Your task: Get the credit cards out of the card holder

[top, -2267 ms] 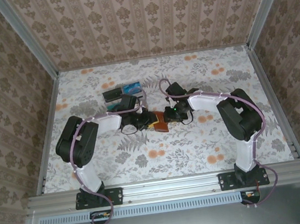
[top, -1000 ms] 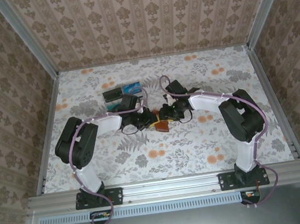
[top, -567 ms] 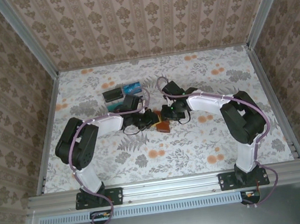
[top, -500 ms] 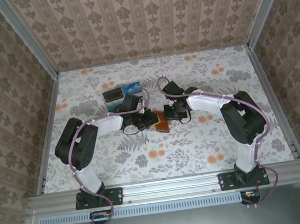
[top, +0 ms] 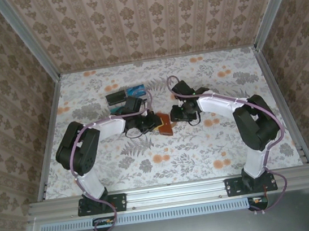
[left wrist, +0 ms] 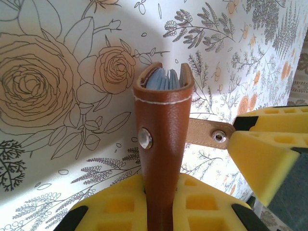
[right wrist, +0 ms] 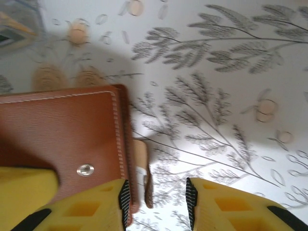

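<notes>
On the flowered tabletop [top: 205, 154] the left hand [left wrist: 161, 195] was clamped on the card holder [left wrist: 162, 120]. Its yellow pads [left wrist: 118, 204] pressed both brown faces, so the wallet was held tilted between them. Blue-grey leaves [left wrist: 163, 79] showed in the end pointing away from that hand, though I couldn't tell cards from lining there. A leather strap [left wrist: 204, 132] with a snap stuck out from the holder's right side. Just beside it sat the right hand [right wrist: 156, 195], its fingers [right wrist: 216, 204] apart. The strap's end lay in the gap, close against the finger nearer the holder. Whether it touched, I couldn't tell.
</notes>
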